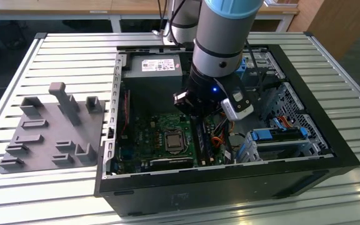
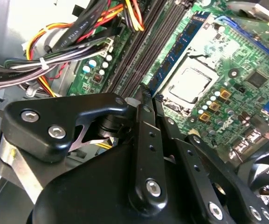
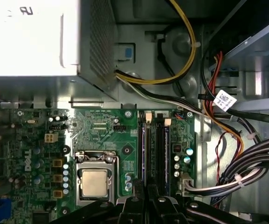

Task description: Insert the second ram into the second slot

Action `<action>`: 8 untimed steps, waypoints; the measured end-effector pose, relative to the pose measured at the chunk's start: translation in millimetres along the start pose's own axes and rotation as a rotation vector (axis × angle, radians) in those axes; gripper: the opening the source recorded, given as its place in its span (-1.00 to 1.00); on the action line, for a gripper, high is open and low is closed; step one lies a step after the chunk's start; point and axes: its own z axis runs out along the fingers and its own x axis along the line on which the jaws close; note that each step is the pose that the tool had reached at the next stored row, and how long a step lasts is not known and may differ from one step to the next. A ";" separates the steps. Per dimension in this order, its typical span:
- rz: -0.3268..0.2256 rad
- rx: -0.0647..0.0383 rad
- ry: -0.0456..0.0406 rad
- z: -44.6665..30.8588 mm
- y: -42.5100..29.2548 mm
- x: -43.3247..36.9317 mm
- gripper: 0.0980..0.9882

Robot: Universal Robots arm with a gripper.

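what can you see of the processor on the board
The processor is a square chip with a dull silver metal lid, lying flat in its socket on the green motherboard, its top bare. A grey metal frame clamps its edges. The dark memory slots run along one side; a row of small round capacitors stands along the other.

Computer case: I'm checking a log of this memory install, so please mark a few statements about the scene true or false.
1. The case lies open, with the arm reaching inside. True.
2. A cooler covers the processor. False: the processor is bare.
3. A grey fixture lies on the table, at the exterior view's left of the case. True.
4. The gripper is over the grey fixture. False: it is inside the case, over the memory slots beside the processor.
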 end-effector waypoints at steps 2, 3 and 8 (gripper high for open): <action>0.002 -0.001 0.0002 2.2 -1.0 -1.7 -0.91; 0.003 -0.002 0.0001 2.9 -2.4 -2.0 -0.91; 0.007 -0.005 0.0000 7.8 -8.8 -2.6 -0.91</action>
